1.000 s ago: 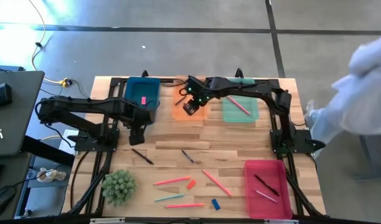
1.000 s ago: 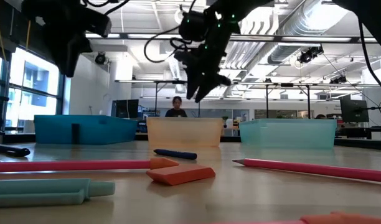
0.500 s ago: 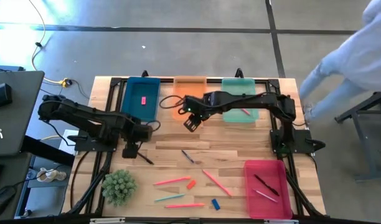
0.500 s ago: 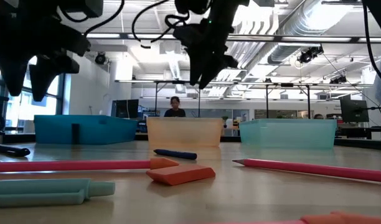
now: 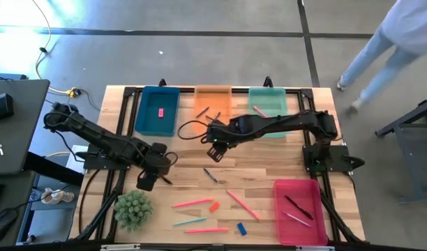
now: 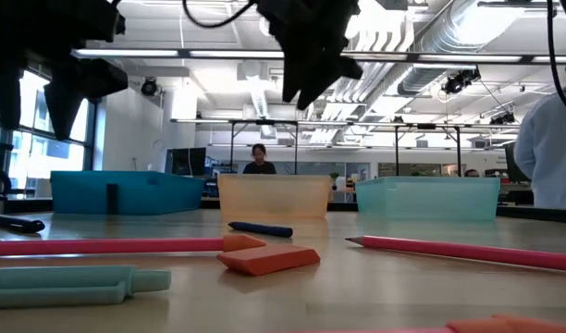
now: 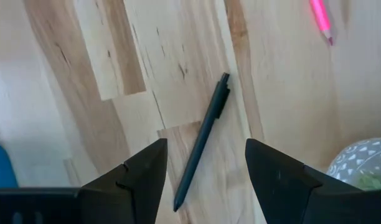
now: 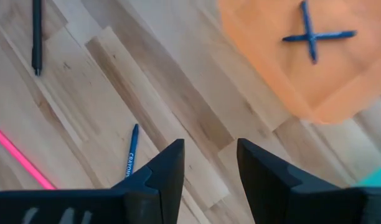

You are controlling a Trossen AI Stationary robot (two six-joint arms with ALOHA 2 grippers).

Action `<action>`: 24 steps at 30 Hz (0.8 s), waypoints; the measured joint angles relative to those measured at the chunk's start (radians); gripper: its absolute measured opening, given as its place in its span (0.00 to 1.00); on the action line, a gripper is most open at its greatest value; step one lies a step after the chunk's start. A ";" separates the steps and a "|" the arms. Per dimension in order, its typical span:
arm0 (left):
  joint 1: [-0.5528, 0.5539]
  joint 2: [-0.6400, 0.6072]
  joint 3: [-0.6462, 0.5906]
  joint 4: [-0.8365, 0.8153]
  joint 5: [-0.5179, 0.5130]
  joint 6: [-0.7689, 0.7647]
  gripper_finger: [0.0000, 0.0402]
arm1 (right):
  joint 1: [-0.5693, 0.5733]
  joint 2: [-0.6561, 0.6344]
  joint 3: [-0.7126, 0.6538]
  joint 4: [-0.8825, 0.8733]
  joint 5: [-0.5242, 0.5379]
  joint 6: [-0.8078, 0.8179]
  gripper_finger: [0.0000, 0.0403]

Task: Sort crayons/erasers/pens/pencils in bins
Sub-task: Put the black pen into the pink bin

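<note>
- Left gripper (image 5: 145,183): above the bench (image 5: 269,167) near its left front, jaws wide, holding nothing. A black pen (image 7: 202,142) lies flat on the wood directly beneath, between the fingers as seen from the left wrist.
- Right gripper (image 5: 214,150): above mid-bench, just in front of the orange bin (image 5: 213,95), jaws apart, empty.
- Orange bin: two crayons (image 8: 312,36) lie crossed inside.
- A further crayon (image 8: 131,159) lies on the bench near the right gripper.
- Blue bin (image 5: 158,110): one pink eraser (image 5: 160,112).
- Green bin (image 5: 268,104): one pink pencil (image 5: 259,111).
- Red bin (image 5: 297,213): a pen and a pencil.
- Front of bench: pencils (image 5: 192,203), an orange eraser (image 5: 213,206) and a blue eraser (image 5: 241,228) lie loose.
</note>
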 joint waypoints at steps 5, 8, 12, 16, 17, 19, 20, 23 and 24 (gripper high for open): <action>-0.023 0.025 0.000 0.019 -0.005 0.014 0.51 | -0.008 -0.074 0.000 -0.017 0.030 -0.016 0.34; -0.040 0.056 0.000 0.062 0.006 0.026 0.51 | -0.018 -0.114 0.000 -0.030 0.032 -0.033 0.34; -0.065 0.122 0.001 0.128 0.020 0.020 0.51 | -0.019 -0.155 0.000 -0.076 0.059 -0.037 0.34; -0.074 0.189 0.001 0.173 0.020 0.018 0.51 | -0.019 -0.179 0.000 -0.107 0.074 -0.037 0.34; -0.074 0.206 0.001 0.182 0.021 0.014 0.51 | -0.019 -0.182 0.000 -0.117 0.074 -0.037 0.34; -0.073 0.245 0.001 0.187 0.021 0.004 0.51 | -0.019 -0.184 0.000 -0.122 0.074 -0.037 0.34; -0.073 0.258 0.000 0.186 0.021 0.002 0.51 | -0.019 -0.184 0.000 -0.125 0.074 -0.038 0.34; -0.073 0.301 0.001 0.205 0.021 0.002 0.51 | -0.019 -0.183 0.000 -0.137 0.074 -0.051 0.34; -0.073 0.311 0.000 0.205 0.021 0.004 0.51 | -0.019 -0.183 0.000 -0.135 0.075 -0.055 0.34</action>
